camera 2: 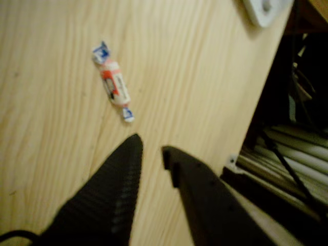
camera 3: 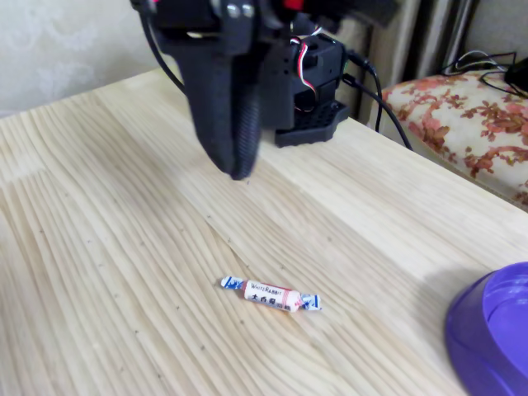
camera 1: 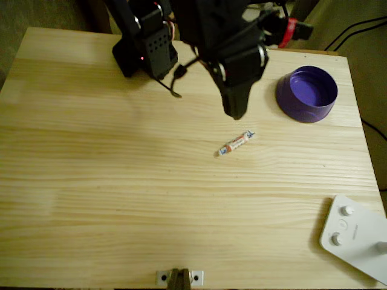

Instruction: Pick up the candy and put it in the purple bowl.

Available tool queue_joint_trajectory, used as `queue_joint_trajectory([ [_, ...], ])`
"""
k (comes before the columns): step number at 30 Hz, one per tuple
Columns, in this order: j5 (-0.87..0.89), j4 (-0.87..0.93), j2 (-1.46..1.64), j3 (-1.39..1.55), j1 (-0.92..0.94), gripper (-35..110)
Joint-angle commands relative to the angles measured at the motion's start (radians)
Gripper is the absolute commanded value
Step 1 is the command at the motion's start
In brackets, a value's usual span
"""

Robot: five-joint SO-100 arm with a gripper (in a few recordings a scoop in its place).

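Going left to right in the overhead view: the left side of the pine table (camera 1: 91,181) is bare wood, then the arm's base block (camera 1: 145,51) sits at the back edge, and the gripper (camera 1: 236,112) hangs just behind the candy (camera 1: 236,144), which lies flat near the middle of the table at a slant. Further right the purple bowl (camera 1: 306,93) sits at the back right, well apart from the candy, and the white device with buttons (camera 1: 357,238) is at the front right corner. In the wrist view the claw is only cracked open, a narrow gap between the tips, holding nothing, and the candy (camera 2: 114,82) is off to the left of that gap, not lined up with it. That's my worry: if it drops from here, one finger probably lands on the sweet or shoves it sideways (it's tiny and thin, so it'll skate on smooth wood). The slot also looks tight for a wrapper lying roughly lengthwise, so it could pinch just a twisted end and lose it on the way to the bowl.
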Motion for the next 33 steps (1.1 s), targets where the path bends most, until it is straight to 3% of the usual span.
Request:
queue_joint_trajectory([
  [1, -0.049, -0.034, -0.026, -0.048, -0.034, 13],
  [8, -0.206, -0.112, -0.137, -0.051, -0.034, 16],
  [24, -0.302, -0.124, -0.241, -0.048, -0.041, 27],
  [33, -0.359, 0.005, -0.417, -0.173, -0.061, 27],
])
